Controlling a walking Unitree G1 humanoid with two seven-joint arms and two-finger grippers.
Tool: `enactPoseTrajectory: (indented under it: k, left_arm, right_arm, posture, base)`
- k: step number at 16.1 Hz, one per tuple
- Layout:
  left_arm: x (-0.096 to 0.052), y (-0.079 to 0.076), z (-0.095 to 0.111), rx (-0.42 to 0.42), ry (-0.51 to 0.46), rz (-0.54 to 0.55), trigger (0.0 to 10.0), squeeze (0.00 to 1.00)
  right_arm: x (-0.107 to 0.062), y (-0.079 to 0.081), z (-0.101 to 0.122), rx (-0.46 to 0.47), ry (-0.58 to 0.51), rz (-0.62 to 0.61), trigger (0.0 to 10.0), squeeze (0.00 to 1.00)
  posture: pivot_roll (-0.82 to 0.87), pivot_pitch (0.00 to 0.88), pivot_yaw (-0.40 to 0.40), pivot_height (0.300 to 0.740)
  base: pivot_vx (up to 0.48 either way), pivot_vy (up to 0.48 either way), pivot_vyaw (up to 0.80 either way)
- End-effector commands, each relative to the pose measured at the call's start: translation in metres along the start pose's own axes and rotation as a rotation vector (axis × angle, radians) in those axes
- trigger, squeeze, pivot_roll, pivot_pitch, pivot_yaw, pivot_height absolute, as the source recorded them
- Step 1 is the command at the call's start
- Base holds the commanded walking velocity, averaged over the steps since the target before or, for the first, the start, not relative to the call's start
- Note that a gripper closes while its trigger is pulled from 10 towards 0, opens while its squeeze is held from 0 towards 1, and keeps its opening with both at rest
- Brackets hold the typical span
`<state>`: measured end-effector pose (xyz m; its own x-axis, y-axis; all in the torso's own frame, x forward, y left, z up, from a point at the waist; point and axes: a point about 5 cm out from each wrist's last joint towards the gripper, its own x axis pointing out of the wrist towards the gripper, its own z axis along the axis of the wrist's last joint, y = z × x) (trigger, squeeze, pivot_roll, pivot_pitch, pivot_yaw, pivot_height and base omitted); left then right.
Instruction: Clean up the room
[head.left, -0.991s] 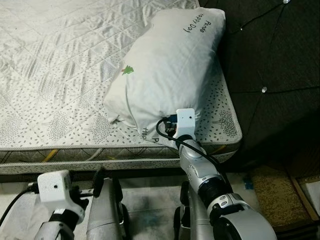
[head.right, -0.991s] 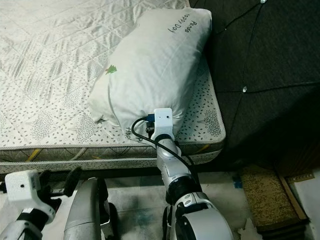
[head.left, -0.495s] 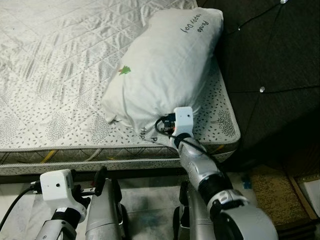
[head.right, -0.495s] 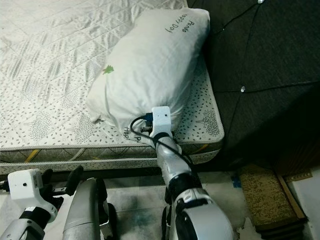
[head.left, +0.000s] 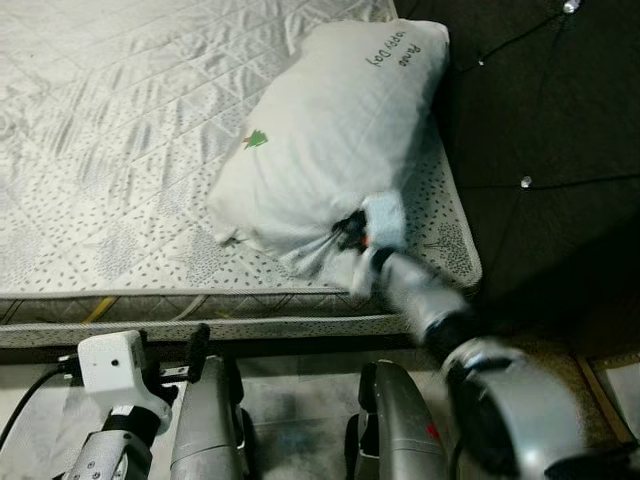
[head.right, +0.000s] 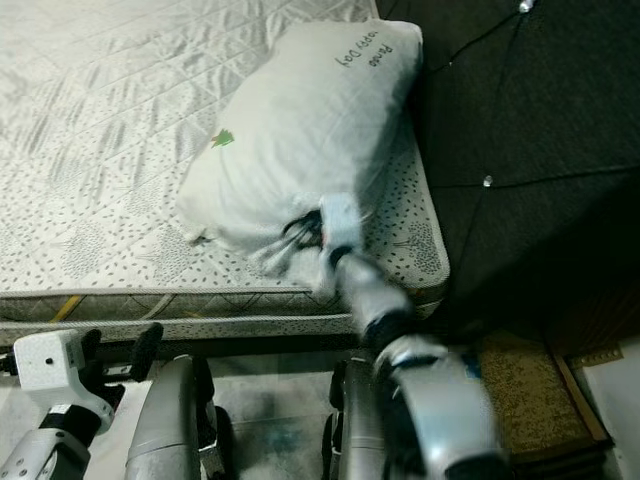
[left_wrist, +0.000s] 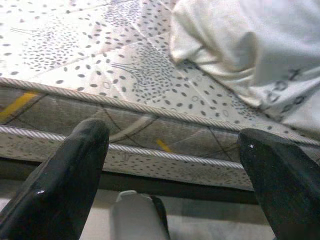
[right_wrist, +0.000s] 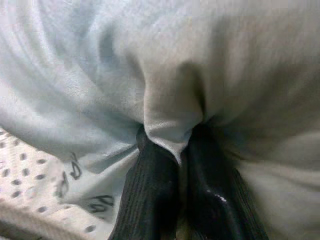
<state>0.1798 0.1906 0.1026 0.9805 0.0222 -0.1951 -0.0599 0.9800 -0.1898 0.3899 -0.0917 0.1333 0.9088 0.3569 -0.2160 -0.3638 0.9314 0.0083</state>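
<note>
A large white fabric pillow with a small green tree print and dark lettering (head.right: 300, 130) lies slanted across the near right corner of a quilted white mattress speckled with grey leaf marks (head.right: 90, 150). The silver right arm, blurred, reaches up to the pillow's near end, where the right gripper (head.right: 308, 232) meets bunched cloth. The left gripper (head.right: 140, 352) sits low beside the mattress edge. A dark padded headboard (head.right: 530, 150) stands to the right

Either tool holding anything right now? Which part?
Right tool pinches a fold of the pillow at its near end. Left tool is open, holding nothing.
</note>
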Motion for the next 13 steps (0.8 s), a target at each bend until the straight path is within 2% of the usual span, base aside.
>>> enactPoseTrajectory:
  k: [1, 3, 4, 5, 6, 8, 9, 10, 13]
  left_arm:
    - [-0.002, 0.004, -0.004, 0.013, 0.013, 0.022, 10.0, 0.00]
    - [0.000, 0.005, -0.003, 0.019, 0.007, 0.032, 10.0, 0.00]
    - [0.001, 0.007, -0.002, 0.027, 0.000, 0.041, 10.0, 0.00]
    - [0.003, 0.008, -0.002, 0.034, -0.004, 0.045, 10.0, 0.00]
    - [0.003, 0.009, -0.001, 0.039, -0.006, 0.044, 10.0, 0.00]
    - [0.004, 0.011, -0.001, 0.052, -0.005, 0.039, 10.0, 0.00]
    - [0.004, 0.011, -0.001, 0.054, -0.005, 0.039, 10.0, 0.00]
    - [0.007, 0.014, -0.001, 0.063, -0.008, 0.042, 10.0, 0.00]
    - [0.012, 0.013, 0.001, 0.083, -0.020, 0.032, 10.0, 0.00]
  right_arm:
    - [-0.003, -0.031, 0.029, -0.040, -0.062, -0.087, 0.0, 0.00]
    - [-0.011, -0.061, 0.048, -0.071, -0.094, -0.186, 0.0, 0.00]
    - [-0.023, -0.090, 0.066, -0.107, -0.123, -0.287, 0.0, 0.00]
    - [-0.030, -0.104, 0.076, -0.133, -0.136, -0.336, 0.0, 0.00]
    - [-0.042, -0.125, 0.091, -0.162, -0.164, -0.416, 0.0, 0.00]
    - [-0.056, -0.145, 0.111, -0.257, -0.188, -0.489, 0.0, 0.00]
    - [-0.059, -0.148, 0.115, -0.280, -0.192, -0.502, 0.0, 0.00]
    - [-0.073, -0.164, 0.130, -0.284, -0.216, -0.569, 0.0, 0.00]
    - [-0.085, -0.177, 0.137, -0.300, -0.221, -0.617, 0.0, 0.00]
  posture:
    - [0.10, 0.214, -0.084, 0.600]
    - [0.10, 0.210, -0.081, 0.600]
    - [0.10, 0.209, -0.078, 0.600]
    - [0.11, 0.205, -0.073, 0.600]
    - [0.10, 0.200, -0.069, 0.600]
    - [0.10, 0.195, -0.063, 0.600]
    - [0.10, 0.193, -0.060, 0.600]
    - [0.10, 0.184, -0.055, 0.600]
    - [0.09, 0.172, -0.051, 0.600]
  base:
    - [0.000, 0.000, 0.00]
    - [0.000, 0.000, 0.00]
    - [0.000, 0.000, 0.00]
    - [0.000, 0.000, 0.00]
    - [0.000, 0.000, 0.00]
    - [0.000, 0.000, 0.00]
    - [0.000, 0.000, 0.00]
    - [0.000, 0.000, 0.00]
    - [0.000, 0.000, 0.00]
